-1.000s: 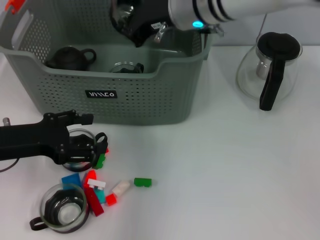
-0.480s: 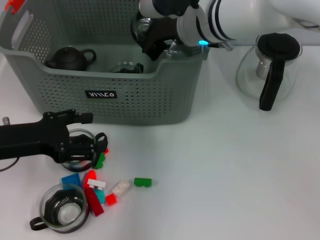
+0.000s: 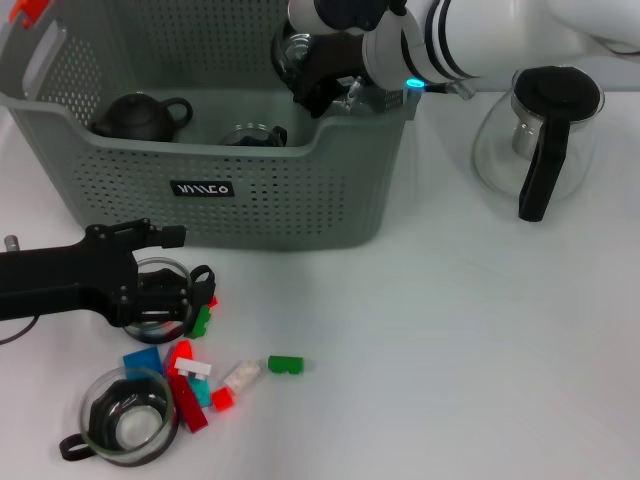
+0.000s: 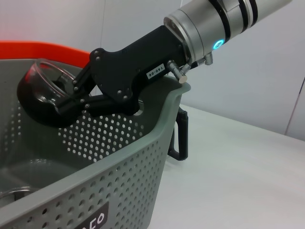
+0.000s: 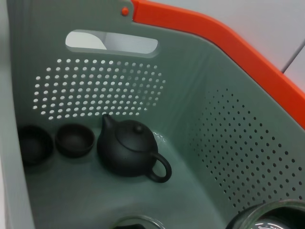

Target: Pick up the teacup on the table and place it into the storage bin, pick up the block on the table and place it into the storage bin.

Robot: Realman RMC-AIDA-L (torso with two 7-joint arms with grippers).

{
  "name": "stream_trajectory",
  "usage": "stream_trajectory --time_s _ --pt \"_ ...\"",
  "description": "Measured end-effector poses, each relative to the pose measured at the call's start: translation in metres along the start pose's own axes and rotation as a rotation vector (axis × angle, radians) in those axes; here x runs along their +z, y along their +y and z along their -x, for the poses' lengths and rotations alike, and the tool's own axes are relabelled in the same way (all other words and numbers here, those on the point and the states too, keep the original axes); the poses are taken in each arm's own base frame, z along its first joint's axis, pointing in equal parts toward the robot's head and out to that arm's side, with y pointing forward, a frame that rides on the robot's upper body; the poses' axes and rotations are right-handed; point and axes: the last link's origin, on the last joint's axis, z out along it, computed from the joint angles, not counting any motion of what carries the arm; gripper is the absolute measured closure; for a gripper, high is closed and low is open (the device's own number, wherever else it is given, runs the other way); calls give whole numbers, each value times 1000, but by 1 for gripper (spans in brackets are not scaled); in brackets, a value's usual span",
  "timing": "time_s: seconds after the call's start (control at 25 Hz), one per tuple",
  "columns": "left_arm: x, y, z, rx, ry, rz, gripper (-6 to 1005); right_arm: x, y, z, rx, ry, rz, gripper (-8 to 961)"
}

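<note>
The grey-green storage bin [image 3: 290,200] stands at the back left. Over its right end, just above the rim, my right gripper [image 3: 303,62] is shut on a glass teacup [image 3: 290,50]. From the left wrist view the same cup [image 4: 40,93] hangs tilted in the right gripper [image 4: 57,102] inside the bin wall [image 4: 143,162]. My left gripper [image 3: 160,285] hangs open above the table in front of the bin, over a second glass teacup [image 3: 160,298]. A third teacup [image 3: 125,418] sits at the front left. Coloured blocks lie beside it, among them a green block [image 3: 285,365] and a red one [image 3: 188,395].
Inside the bin are a dark teapot [image 5: 131,152], small dark cups [image 5: 74,140] and another glass cup [image 3: 255,135]. A glass carafe [image 3: 545,130] with a black handle stands to the right of the bin. The bin's orange handle clip [image 5: 228,47] runs along its rim.
My right gripper has carried the teacup to the right and lower, from over the bin's middle to its right end. The left arm has not moved.
</note>
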Motion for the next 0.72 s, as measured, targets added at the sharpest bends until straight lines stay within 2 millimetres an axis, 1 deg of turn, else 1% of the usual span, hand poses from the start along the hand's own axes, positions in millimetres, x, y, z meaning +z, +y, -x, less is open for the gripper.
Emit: stream_trajectory --time_s 0.72 --pt "1 0 -1 6 -1 2 114 0 2 -5 5 8 10 893"
